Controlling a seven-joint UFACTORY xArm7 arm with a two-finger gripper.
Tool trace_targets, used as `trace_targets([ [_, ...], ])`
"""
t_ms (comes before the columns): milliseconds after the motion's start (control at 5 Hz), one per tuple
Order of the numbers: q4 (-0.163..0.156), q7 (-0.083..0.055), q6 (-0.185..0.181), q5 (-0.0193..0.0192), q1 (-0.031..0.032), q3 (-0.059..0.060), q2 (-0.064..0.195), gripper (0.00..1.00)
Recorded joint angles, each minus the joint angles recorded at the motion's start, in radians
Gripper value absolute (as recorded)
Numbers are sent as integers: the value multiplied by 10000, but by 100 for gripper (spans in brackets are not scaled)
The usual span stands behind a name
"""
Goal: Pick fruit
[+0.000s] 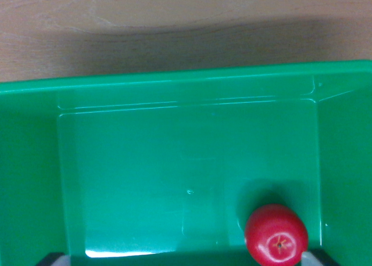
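Pale wood-grain tabletop (pixel 174 22) fills the upper band of the wrist view, with a broad soft shadow lying across it just above the bin.

Green plastic bin (pixel 174 80) takes up the rest of the frame. Its far rim runs nearly level across the picture, rising slightly toward the wrist view's right. Inner walls slope down to a flat, glossy floor; a bright glare streak sits on that floor near the bottom edge, toward the bin's left wall. Faint moulded lines mark the floor's outline, and a tiny moulding mark shows near the floor's centre.

Red fruit (pixel 276 236), round and shiny, apple-like, rests on the bin floor in the near corner by the bin's right wall. Its stem dimple faces up toward the camera. A dark shadow spreads on the floor just behind it, toward the far rim. Nothing else lies in the bin.

Gripper (pixel 186 261): only two small tips show at the bottom edge, a dark one toward the left and a pale grey one that appears just beside the fruit on its right. The jaws stand spread wide, nothing pinched. Whether the right-hand tip touches the fruit, cannot tell.
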Motion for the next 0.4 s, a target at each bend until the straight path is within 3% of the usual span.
trace_targets([
  [200, 0, 0, 0, 0, 0, 0, 0, 0],
  [400, -195, -3, -194, -37, -22, -28, 32, 0],
])
